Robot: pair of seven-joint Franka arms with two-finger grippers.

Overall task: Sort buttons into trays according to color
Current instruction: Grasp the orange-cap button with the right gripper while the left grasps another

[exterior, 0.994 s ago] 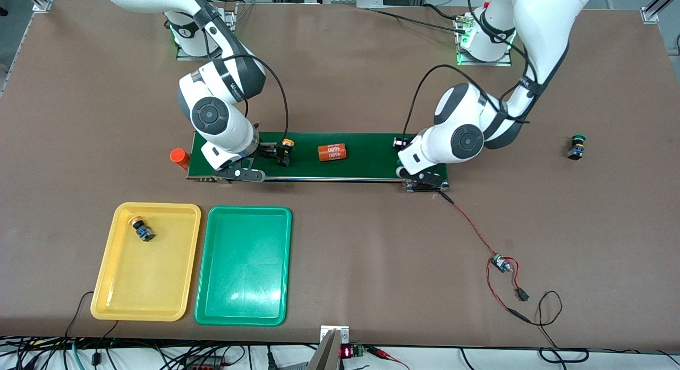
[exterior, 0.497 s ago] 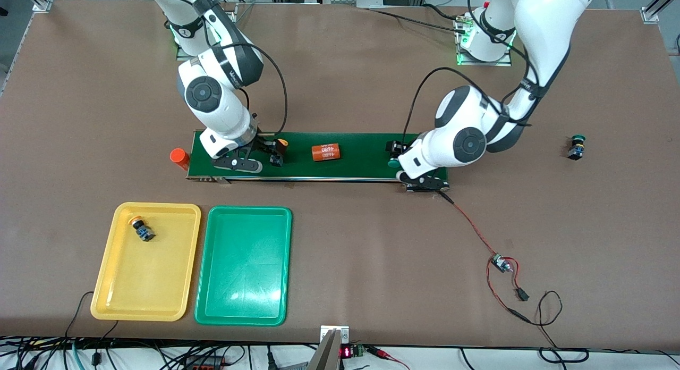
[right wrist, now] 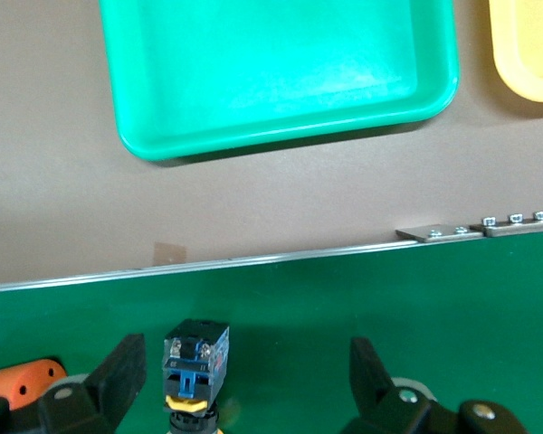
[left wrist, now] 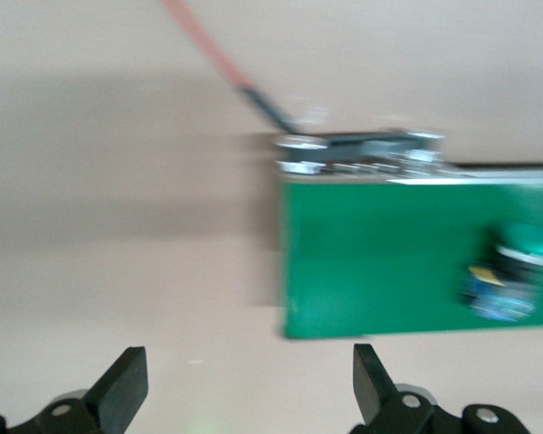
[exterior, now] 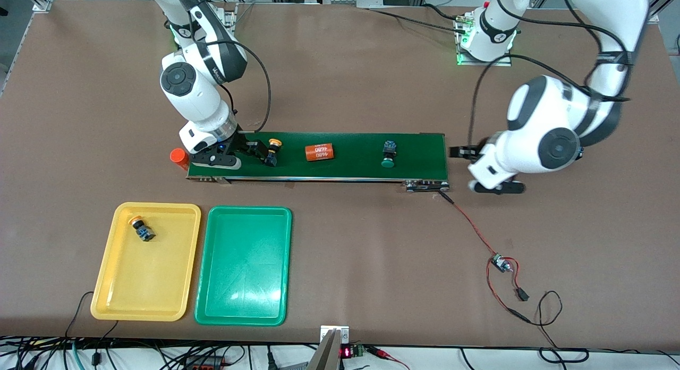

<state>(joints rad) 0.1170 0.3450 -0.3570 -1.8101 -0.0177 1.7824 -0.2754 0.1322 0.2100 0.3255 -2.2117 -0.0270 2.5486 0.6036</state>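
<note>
Nearest the front camera, at the lower left of the frame, the yellow tray [exterior: 146, 261] is holding one yellow-capped button [exterior: 142, 228] near its upper corner, and the green tray [exterior: 243, 265] beside it is lying bare.

Higher in the frame, on the conveyor belt [exterior: 350, 170], a second yellow-capped button [exterior: 272, 151] is lying tipped, its long axis across the belt, just beside the right pincer [exterior: 254, 149]. That pincer is being held wide open, with the button between its fingertips [right wrist: 125, 369] but not gripped; this arm is clearly the nearer one.

An orange cylinder [exterior: 319, 152] is lying mid-belt, and a green-capped button [exterior: 389, 153] toward the left arm's end.

The left pincer [exterior: 463, 152], spread open and empty, is being carried off the belt's end, whereas a second ago it was closed over the green-capped button there. The belt's items are shifting toward the right arm.
</note>
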